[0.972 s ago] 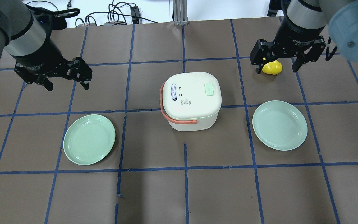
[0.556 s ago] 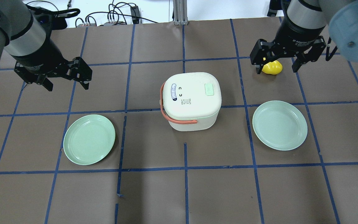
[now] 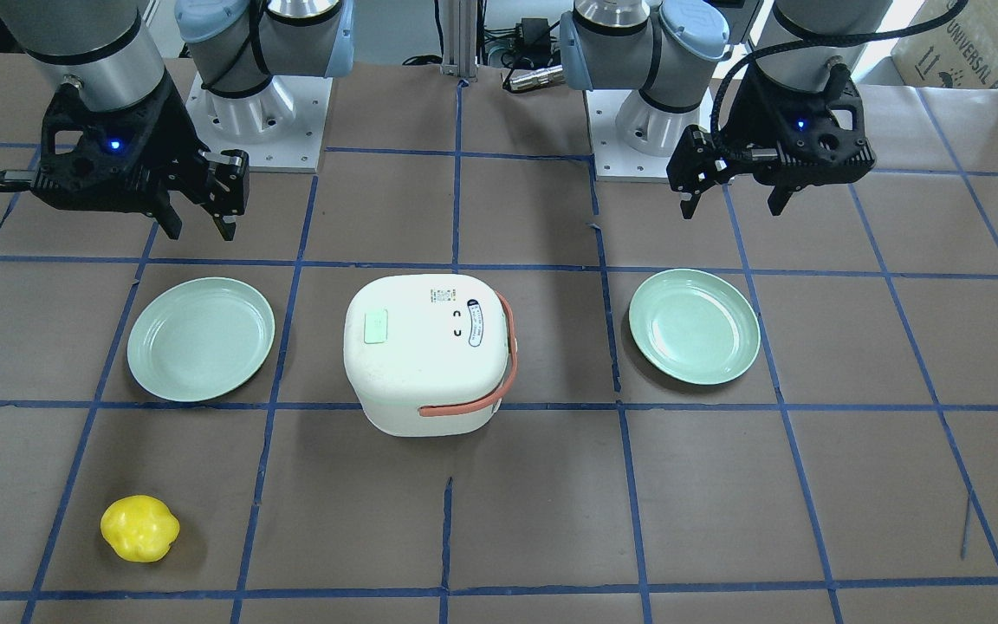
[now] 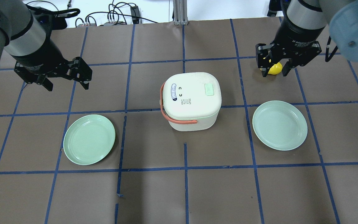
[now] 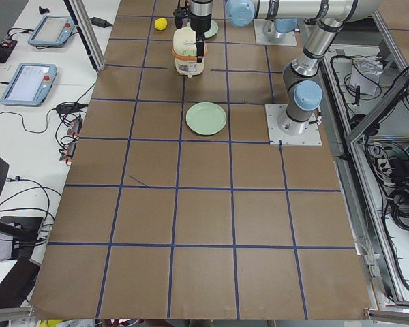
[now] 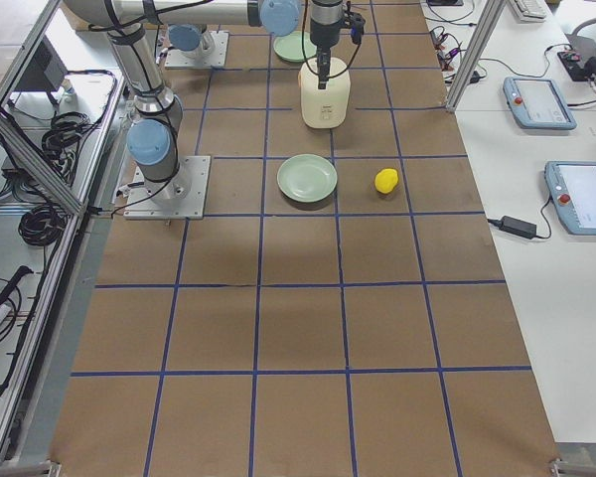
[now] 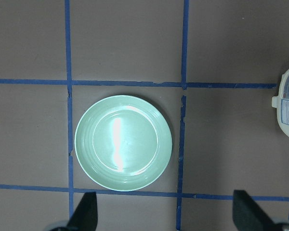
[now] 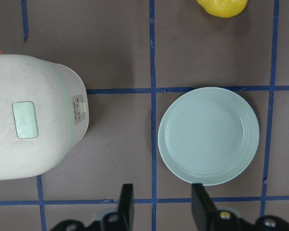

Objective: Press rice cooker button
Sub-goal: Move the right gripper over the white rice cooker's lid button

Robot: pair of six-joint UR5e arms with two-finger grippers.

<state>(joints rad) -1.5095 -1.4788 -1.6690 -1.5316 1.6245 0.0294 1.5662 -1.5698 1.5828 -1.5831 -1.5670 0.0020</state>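
The white rice cooker (image 4: 191, 99) with an orange handle stands mid-table, lid down. Its pale green button (image 4: 209, 89) is on the lid's right side; it also shows in the right wrist view (image 8: 25, 119) and the front view (image 3: 375, 327). My right gripper (image 4: 273, 71) hovers high, to the right of and beyond the cooker. Its jaws are partly closed, with a gap and nothing between them. My left gripper (image 4: 67, 86) hovers to the cooker's left, wide open and empty.
A green plate (image 4: 89, 139) lies to the left of the cooker and another green plate (image 4: 279, 125) to its right. A yellow lemon-like fruit (image 3: 139, 527) lies on the table far right, below my right gripper in the overhead view.
My right gripper's jaws have drawn closer together, from wide open to about half. The left arm, cooker, plates and fruit have not moved.
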